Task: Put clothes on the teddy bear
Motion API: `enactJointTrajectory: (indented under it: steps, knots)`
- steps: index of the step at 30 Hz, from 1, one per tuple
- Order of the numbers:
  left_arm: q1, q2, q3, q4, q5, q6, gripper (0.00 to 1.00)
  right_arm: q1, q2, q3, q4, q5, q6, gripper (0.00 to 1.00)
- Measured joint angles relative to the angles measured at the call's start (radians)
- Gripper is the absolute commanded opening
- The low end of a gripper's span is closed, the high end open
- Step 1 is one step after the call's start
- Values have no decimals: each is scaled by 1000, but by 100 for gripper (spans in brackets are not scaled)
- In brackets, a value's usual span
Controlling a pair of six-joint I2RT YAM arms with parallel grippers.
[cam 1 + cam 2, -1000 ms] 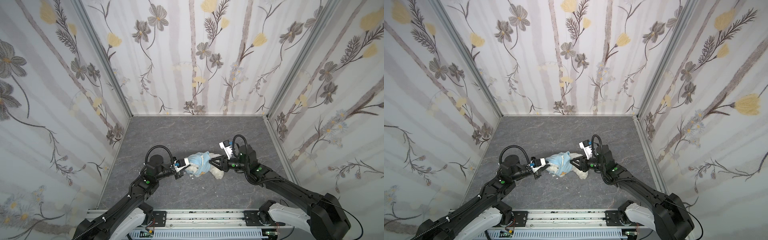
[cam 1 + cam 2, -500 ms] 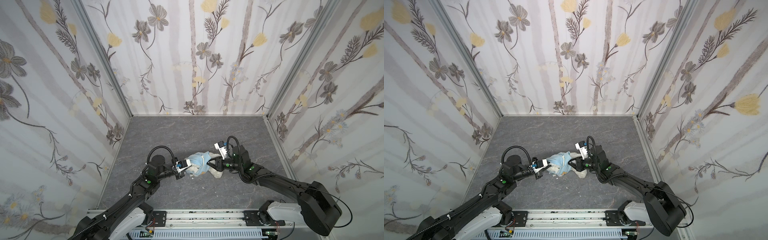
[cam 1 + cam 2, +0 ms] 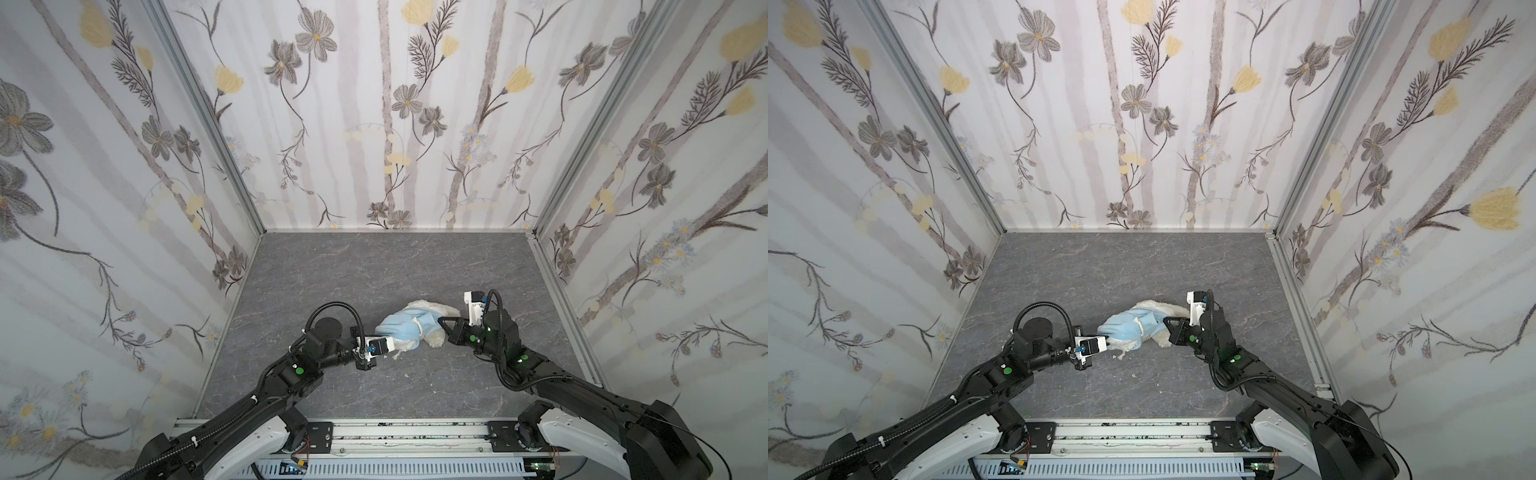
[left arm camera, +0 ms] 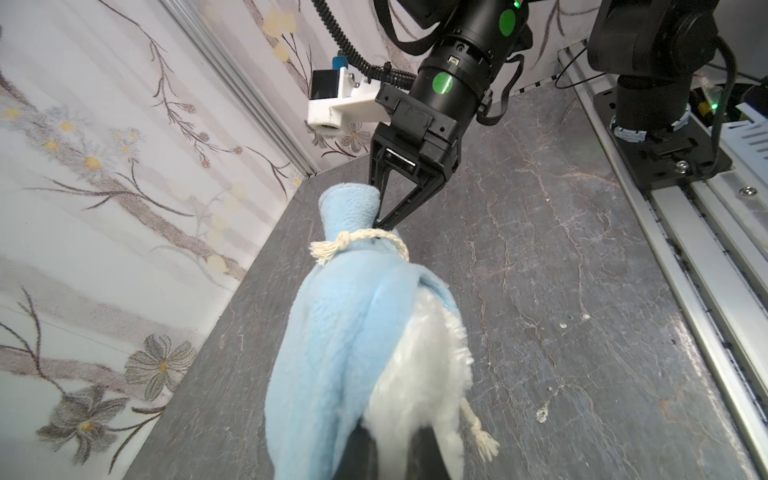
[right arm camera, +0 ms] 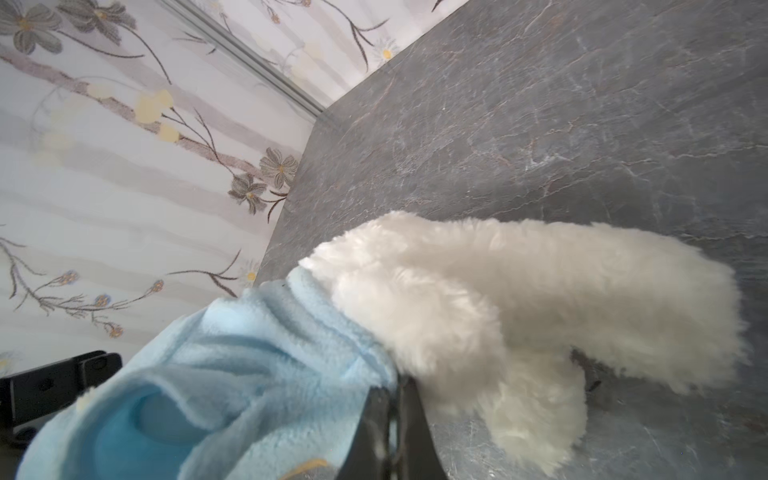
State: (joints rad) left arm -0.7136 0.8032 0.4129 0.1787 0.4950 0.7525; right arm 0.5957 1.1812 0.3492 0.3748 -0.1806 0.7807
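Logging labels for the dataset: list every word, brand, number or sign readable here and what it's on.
No readable text in any view.
Faint marks on the right gripper housing: too blurred to read.
The blue hoodie and teddy bear show no lettering.

One teddy bear lay at the lower centre of both top views, with one light-blue hoodie on it. Two arms showed, lower left and lower right, with one gripper each: the left gripper and the right gripper. Two cord ends showed in the left wrist view. Three floral walls enclosed one grey tabletop.
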Motion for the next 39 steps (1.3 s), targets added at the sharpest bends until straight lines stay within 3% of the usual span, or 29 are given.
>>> enactJointTrajectory:
  steps: [11, 30, 33, 39]
  knots:
    - [12, -55, -29, -27, -19, 14, 0, -27, 80, -56, 124, 3, -5, 0]
    - [35, -89, -73, -17, -10, 9, 0, -145, 234, -125, 366, -208, 32, 1]
    - [34, -51, -60, -10, 4, 11, 0, -135, 156, -117, 327, -183, -43, 30]
    - [24, -17, -37, -10, 19, 25, 0, 19, -124, -49, 130, 101, -323, 73]
